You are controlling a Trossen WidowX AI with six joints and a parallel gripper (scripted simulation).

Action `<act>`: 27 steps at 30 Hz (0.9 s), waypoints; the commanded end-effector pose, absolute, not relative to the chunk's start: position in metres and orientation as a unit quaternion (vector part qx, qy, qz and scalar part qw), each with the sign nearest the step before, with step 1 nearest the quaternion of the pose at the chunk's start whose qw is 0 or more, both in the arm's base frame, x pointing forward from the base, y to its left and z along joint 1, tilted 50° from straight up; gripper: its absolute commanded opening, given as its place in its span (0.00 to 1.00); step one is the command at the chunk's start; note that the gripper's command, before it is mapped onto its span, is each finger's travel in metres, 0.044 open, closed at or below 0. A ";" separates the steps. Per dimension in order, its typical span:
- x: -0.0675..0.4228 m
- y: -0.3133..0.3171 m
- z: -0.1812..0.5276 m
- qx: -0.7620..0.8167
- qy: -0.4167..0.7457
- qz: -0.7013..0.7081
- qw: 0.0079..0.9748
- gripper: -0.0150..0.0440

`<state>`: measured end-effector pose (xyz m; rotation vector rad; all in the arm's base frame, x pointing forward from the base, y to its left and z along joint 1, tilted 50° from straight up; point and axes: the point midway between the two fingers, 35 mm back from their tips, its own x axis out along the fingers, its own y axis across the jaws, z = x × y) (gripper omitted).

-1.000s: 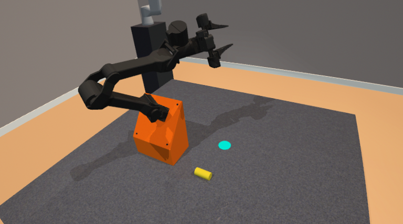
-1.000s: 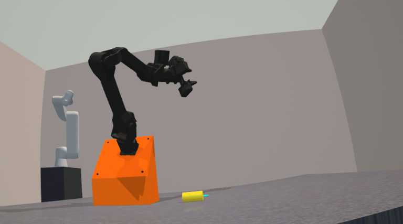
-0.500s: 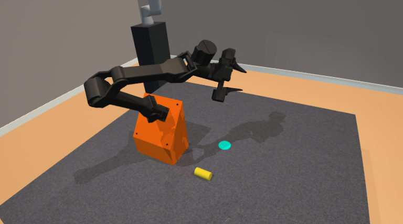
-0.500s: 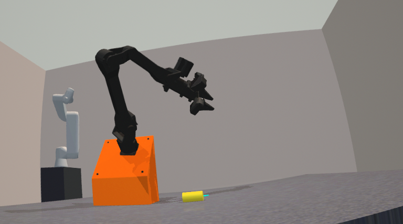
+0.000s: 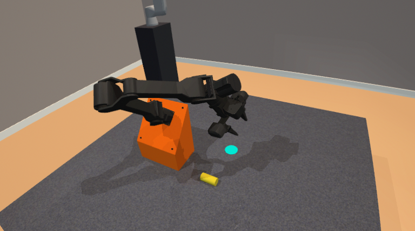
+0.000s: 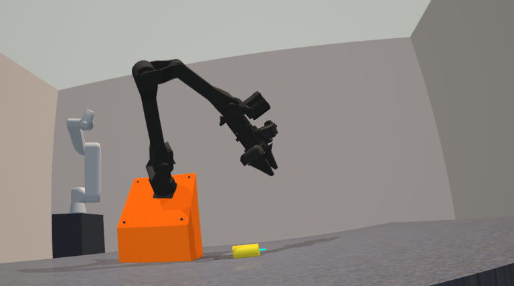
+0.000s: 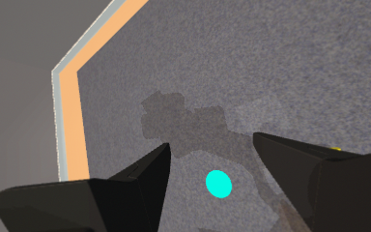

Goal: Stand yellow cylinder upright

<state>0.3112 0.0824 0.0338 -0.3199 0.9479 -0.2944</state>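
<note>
Above the dark tabletop [image 5: 275, 185], my end effector [image 5: 234, 125] hangs high and tilted downward, with its jaws partly open and nothing between them. In the wrist view the cyan circle [image 7: 218, 184] sits between my two fingers. The yellow tall cylinder [image 5: 208, 178] lies on its side, apart from the circle and on the camera side of it in the top view, near the orange base block [image 5: 165, 142]. A small yellow speck at the right edge of the wrist view may be that cylinder, though this cannot be confirmed.

Step in hand: approach for the grasp. Recommended procedure:

1. Shift my aim from the circle to the cylinder before descending.
2. Rotate the wrist so the jaws straddle the cylinder across its round body, not along its length.
3. Grip nearer one end, so that the later tilt to upright needs less wrist travel.
4. Close only once both fingers flank the cylinder evenly; uneven contact could roll it away.
</note>
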 end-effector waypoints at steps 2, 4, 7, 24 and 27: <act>0.306 0.041 0.032 -0.205 0.491 -0.188 0.826 0.78; 0.302 0.024 0.032 -0.225 0.509 -0.206 0.805 0.78; 0.294 -0.001 0.032 -0.254 0.537 -0.229 0.771 0.78; 0.274 -0.080 0.018 -0.316 0.617 -0.269 0.668 0.78; 0.279 -0.106 -0.005 -0.315 0.618 -0.269 0.669 0.78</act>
